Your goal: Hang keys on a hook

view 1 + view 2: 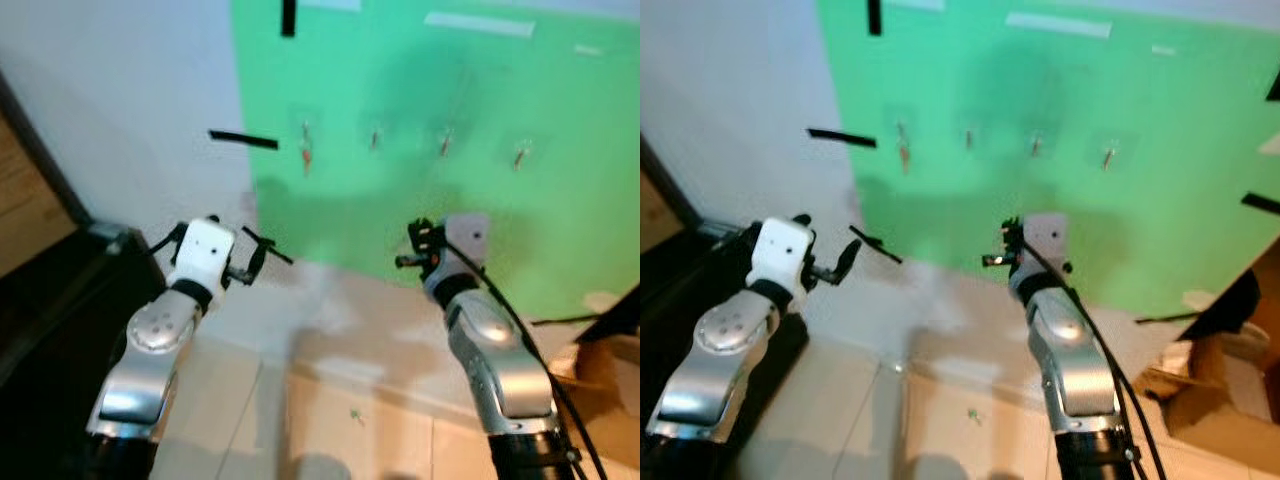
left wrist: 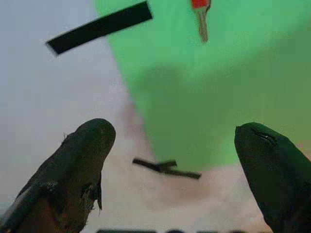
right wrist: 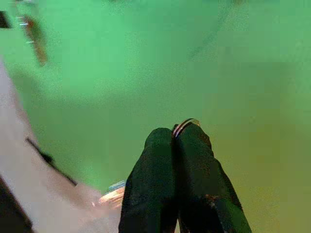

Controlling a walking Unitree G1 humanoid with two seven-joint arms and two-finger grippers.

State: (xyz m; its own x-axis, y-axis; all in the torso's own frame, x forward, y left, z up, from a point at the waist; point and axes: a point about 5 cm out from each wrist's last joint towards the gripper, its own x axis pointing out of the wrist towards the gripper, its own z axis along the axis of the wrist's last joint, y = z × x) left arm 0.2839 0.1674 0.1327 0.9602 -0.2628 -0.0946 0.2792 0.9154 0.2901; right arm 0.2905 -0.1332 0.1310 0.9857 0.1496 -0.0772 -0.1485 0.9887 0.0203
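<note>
Metal key ring (image 3: 184,125) pinched between right gripper (image 3: 179,141) fingers, ready for hooks (image 1: 444,142) at 12 o'clock; left gripper (image 2: 175,145) wide, idle.

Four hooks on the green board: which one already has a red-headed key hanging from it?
The leftmost hook; its key has a red head.

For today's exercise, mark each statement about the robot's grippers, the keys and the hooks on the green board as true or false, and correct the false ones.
1. The left gripper is open. True.
2. The right gripper is open and holds nothing. False: its fingers are shut on a key ring.
3. A red-headed key hangs on the leftmost hook. True.
4. The hooks sit on a blue board. False: the board is green.
</note>
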